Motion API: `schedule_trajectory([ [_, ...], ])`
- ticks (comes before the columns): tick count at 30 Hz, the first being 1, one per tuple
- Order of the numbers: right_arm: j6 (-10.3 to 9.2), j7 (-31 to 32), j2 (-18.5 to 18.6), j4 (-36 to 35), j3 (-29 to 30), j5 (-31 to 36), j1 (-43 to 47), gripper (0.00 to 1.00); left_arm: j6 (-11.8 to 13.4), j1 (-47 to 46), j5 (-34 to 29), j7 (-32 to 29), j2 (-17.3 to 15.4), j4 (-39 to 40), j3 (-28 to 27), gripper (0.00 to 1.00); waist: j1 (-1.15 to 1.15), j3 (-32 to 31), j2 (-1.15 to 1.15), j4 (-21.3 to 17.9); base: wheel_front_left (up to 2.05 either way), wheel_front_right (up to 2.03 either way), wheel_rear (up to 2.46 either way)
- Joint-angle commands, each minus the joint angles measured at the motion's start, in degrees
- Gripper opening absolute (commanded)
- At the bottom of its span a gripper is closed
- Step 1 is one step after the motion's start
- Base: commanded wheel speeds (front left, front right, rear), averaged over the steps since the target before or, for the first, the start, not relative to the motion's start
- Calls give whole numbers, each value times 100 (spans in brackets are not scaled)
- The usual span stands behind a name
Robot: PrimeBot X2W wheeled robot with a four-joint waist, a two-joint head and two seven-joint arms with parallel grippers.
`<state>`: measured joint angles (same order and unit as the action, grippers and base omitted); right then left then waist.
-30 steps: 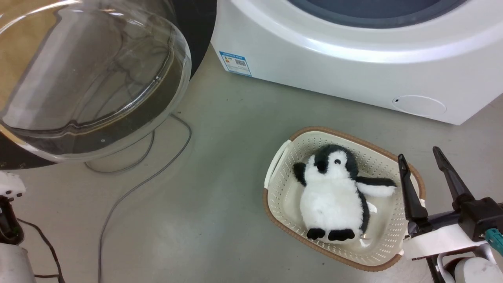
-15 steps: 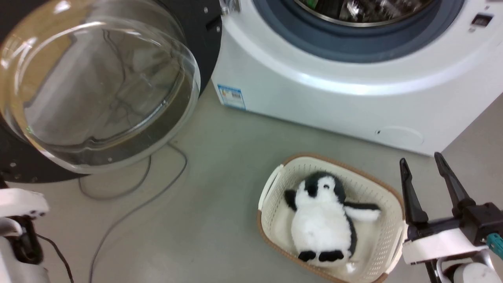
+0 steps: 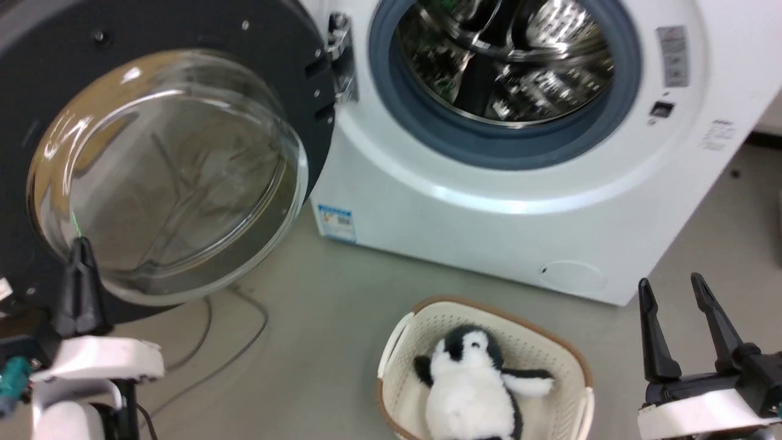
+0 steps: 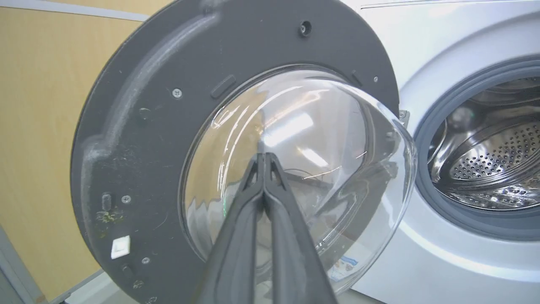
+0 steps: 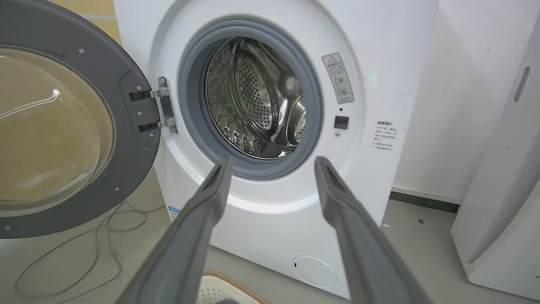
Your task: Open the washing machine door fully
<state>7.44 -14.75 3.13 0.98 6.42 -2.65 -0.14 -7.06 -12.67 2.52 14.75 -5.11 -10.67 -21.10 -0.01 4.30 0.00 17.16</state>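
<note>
Smooth grey-green floor (image 3: 342,342); thin grey cable (image 3: 264,321) lying in loose loops below the door. Behind, pale yellow wall panel (image 4: 38,126) at the left and plain white wall (image 5: 434,84) at the right; next to that, a tall white appliance (image 5: 498,190), cut off by the frame edge.

Washing machine (image 3: 489,226) standing on the floor, white, with steel drum (image 3: 507,61) exposed inside the grey-blue rubber ring (image 3: 489,150). Washing machine door (image 3: 183,30) swung wide to the left on its metal hinge (image 3: 342,55); inner face and bulging glass bowl (image 3: 165,177) turned toward the robot.

Left pincer (image 3: 78,247) closed, fingers pressed together, gripping nothing, raised before the lower glass; hard to say whether touching the glass or only near. Right pincer (image 3: 669,281) open and empty, low at the right, pointing at the machine front.

Cream basket (image 3: 531,345) on the floor in front of the machine, black-and-white penguin toy (image 3: 470,397) lying inside; lower part of both cut off at the bottom edge. Left edge of the door out of frame in the head view; drum interior there blurred by reflections.
</note>
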Motion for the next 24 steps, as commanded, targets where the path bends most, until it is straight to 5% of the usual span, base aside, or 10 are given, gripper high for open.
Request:
schedule_trajectory([
  [1, 5, -25, -23, -58, 10, -79, 80, 100, -19, 154, -28, 25, 49, 103, 72, 0, 1, -216, 0, -195, 0, 0, 0],
  [5, 5, -25, -24, -130, 62, -163, 224, 100, -21, 549, 10, 25, 137, 346, 289, 0, 1, -381, 0, -412, 0, 0, 0],
  [7, 5, -25, -24, -153, 96, -183, 285, 100, -25, 692, 51, 25, 162, 447, 440, 100, 1, -432, 0, -516, 0, 0, 0],
  [24, 5, -25, -24, -157, 39, -290, 608, 100, -1, 1460, 141, 25, 219, 690, 1320, 100, 1, -536, 0, -1292, 0, 0, 0],
])
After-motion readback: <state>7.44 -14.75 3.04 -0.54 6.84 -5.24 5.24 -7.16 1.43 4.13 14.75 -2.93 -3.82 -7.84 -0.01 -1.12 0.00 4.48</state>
